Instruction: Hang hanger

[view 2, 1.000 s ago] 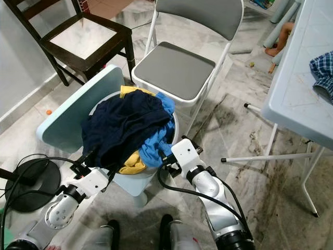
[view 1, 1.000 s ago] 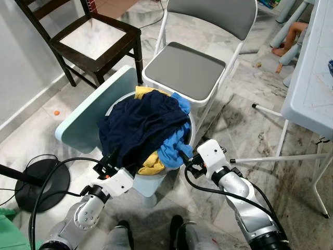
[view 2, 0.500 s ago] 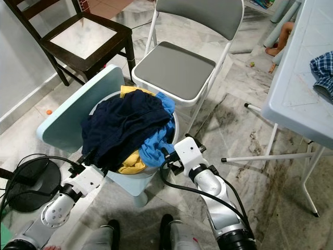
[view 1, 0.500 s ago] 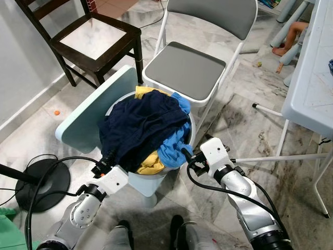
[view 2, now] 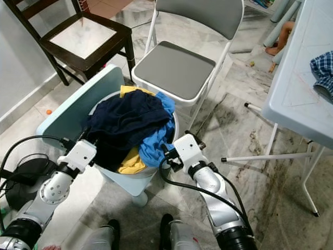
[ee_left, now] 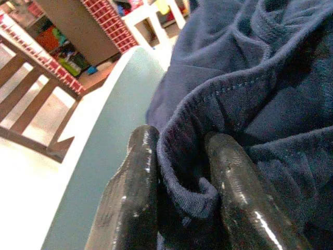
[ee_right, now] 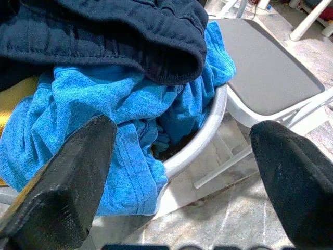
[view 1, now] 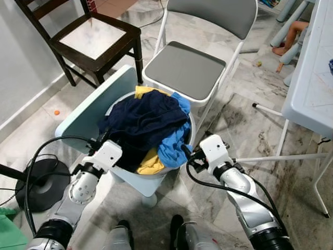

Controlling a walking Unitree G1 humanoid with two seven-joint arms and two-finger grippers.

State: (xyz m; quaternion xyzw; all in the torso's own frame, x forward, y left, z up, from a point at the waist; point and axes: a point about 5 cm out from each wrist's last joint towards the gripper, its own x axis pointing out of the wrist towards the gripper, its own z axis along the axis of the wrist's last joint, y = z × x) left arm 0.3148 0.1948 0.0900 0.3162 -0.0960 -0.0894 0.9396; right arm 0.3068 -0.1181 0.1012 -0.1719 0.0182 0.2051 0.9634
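Barely getting started, I'd say: left gripper (ee_left: 179,172) is pinching the navy cloth garment (view 1: 143,122) in the round white basket (ee_right: 205,133), right gripper (ee_right: 182,172) is hovering spread wide; no hanger showing, nothing hung.

Soft matt navy cloth (view 1: 143,122), fluffy blue towelling (ee_right: 99,114), glossy black fingers (ee_left: 132,198), seemingly plastic tub (ee_right: 208,130)

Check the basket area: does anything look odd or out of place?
No hanger is visible. The basket is overfilled: the blue towel spills over its rim. The left claw is pinching the navy garment's hem; the right claw is open beside the towel.
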